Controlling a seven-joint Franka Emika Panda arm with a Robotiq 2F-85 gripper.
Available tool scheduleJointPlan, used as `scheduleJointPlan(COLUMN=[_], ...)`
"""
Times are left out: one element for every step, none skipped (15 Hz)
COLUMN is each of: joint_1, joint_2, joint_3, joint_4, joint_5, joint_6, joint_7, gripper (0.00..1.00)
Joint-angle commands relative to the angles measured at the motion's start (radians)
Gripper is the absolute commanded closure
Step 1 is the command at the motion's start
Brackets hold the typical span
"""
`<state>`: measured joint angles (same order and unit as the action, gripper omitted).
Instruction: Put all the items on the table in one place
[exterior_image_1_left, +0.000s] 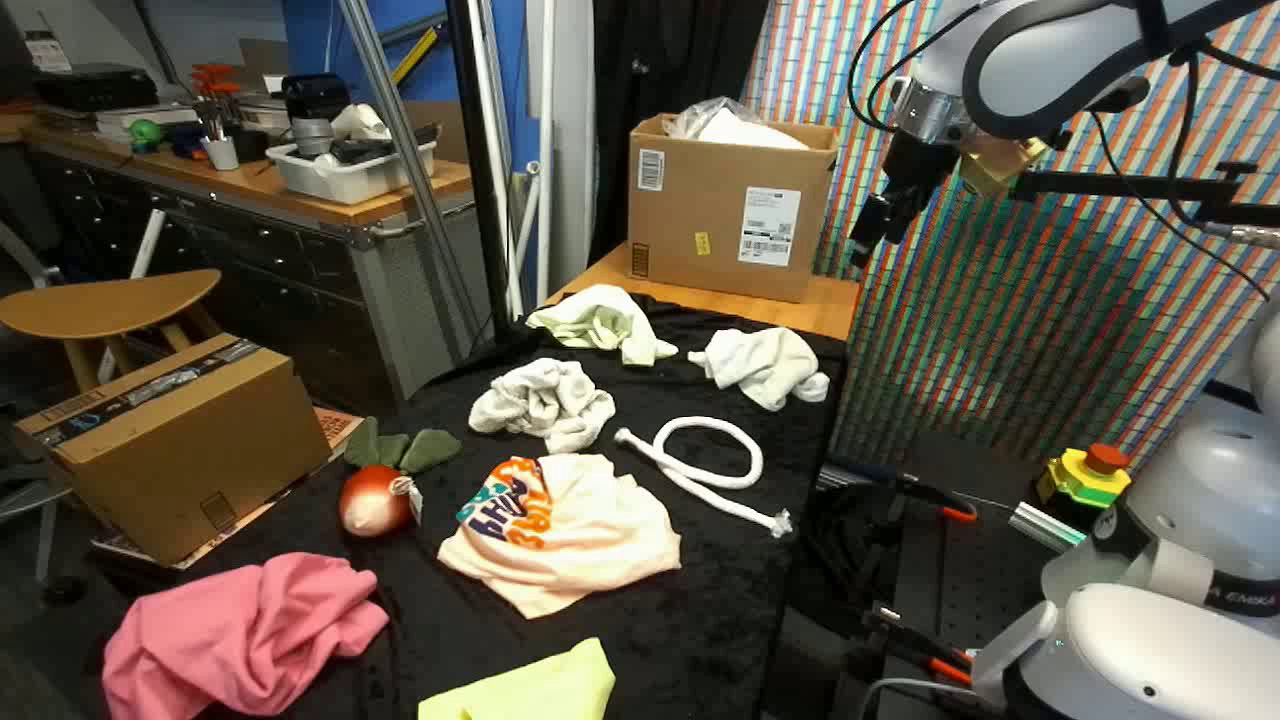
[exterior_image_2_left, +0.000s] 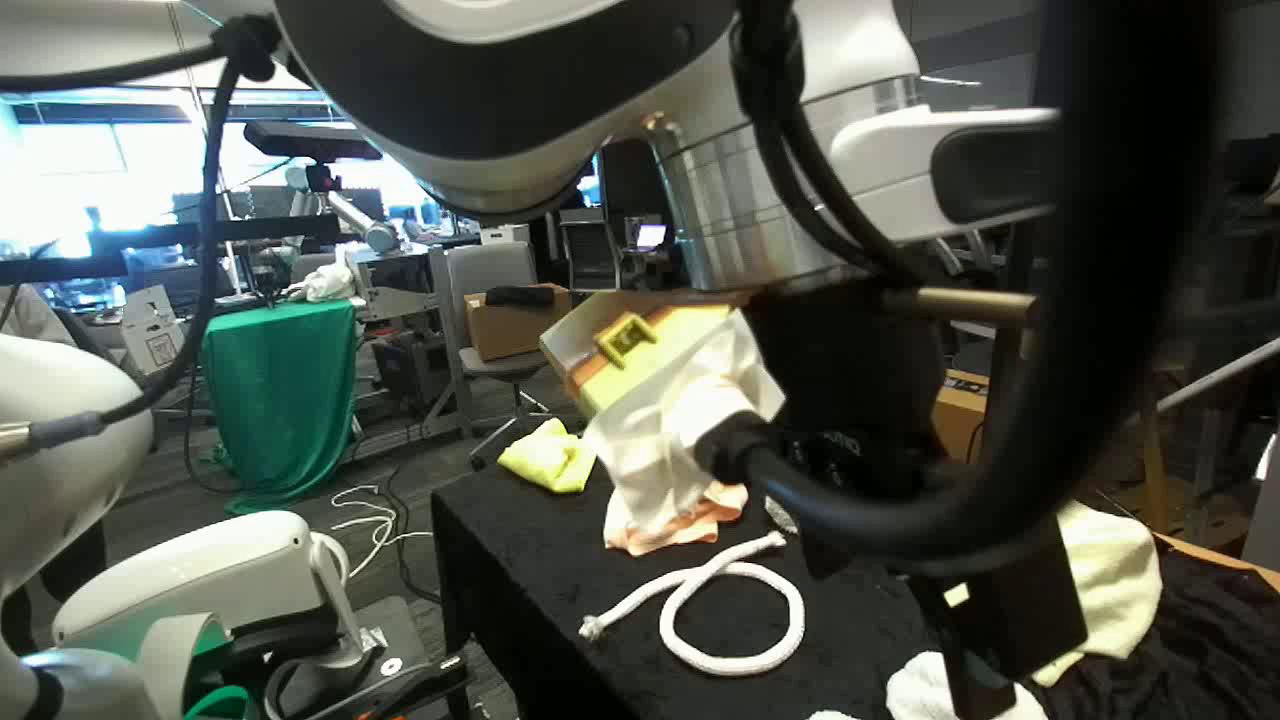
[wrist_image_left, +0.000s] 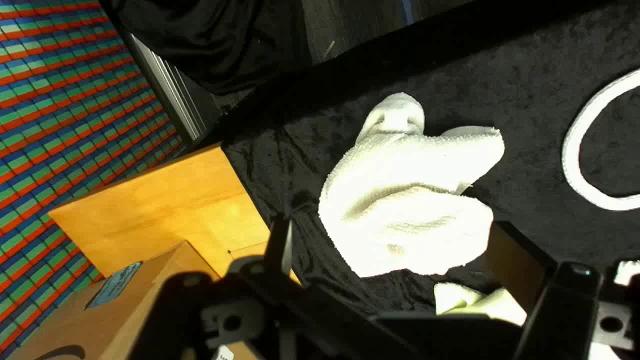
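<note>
Cloths and other items lie spread on the black-covered table (exterior_image_1_left: 700, 600). A white cloth (exterior_image_1_left: 762, 368) is crumpled at the table's back right; it fills the middle of the wrist view (wrist_image_left: 400, 190). A pale green cloth (exterior_image_1_left: 600, 322) and a greyish-white cloth (exterior_image_1_left: 545, 402) lie nearby. A white rope (exterior_image_1_left: 712, 480) is looped on the table. A peach cloth with letters (exterior_image_1_left: 600, 530), an onion plush (exterior_image_1_left: 375, 500), a pink cloth (exterior_image_1_left: 240, 635) and a yellow cloth (exterior_image_1_left: 530, 690) lie nearer that camera. My gripper (wrist_image_left: 392, 225) is open and empty, raised above the table near the white cloth.
A tall cardboard box (exterior_image_1_left: 690, 200) stands on the wooden surface (exterior_image_1_left: 825, 305) behind the table. Another cardboard box (exterior_image_1_left: 190, 440) is beside the onion plush. An emergency stop button (exterior_image_1_left: 1085, 475) sits by the robot base. A tiled-pattern curtain (exterior_image_1_left: 970, 330) hangs behind the arm.
</note>
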<state>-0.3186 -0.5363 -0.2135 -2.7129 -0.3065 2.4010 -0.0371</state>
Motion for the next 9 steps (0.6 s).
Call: scheduleJointPlan(joint_1=[-0.007,-0.007,-0.007,-0.011,-0.01,-0.009,-0.004,0.004,0.008], joint_2=[0.0,-0.001,-0.002,0.002,0.009,0.017,0.024,0.037,0.044], joint_3=[0.008,0.007,0.007,0.01,0.011,0.016,0.019,0.029,0.039], joint_4=[0.005,0.009,0.011,0.01,0.009,0.015,0.02,0.024,0.028], joint_5=[0.006,0.006,0.006,0.0,0.0,-0.006,-0.007,-0.008,-0.011], joint_6=[-0.002,-0.002,-0.002,0.007,0.013,0.016,0.017,0.026,0.028], joint_7=[-0.005,-0.005,-0.005,0.002,0.004,0.003,-0.001,0.002,0.005], gripper=[0.0,0.0,0.0,0.0,0.0,0.0,0.0,0.0,0.0])
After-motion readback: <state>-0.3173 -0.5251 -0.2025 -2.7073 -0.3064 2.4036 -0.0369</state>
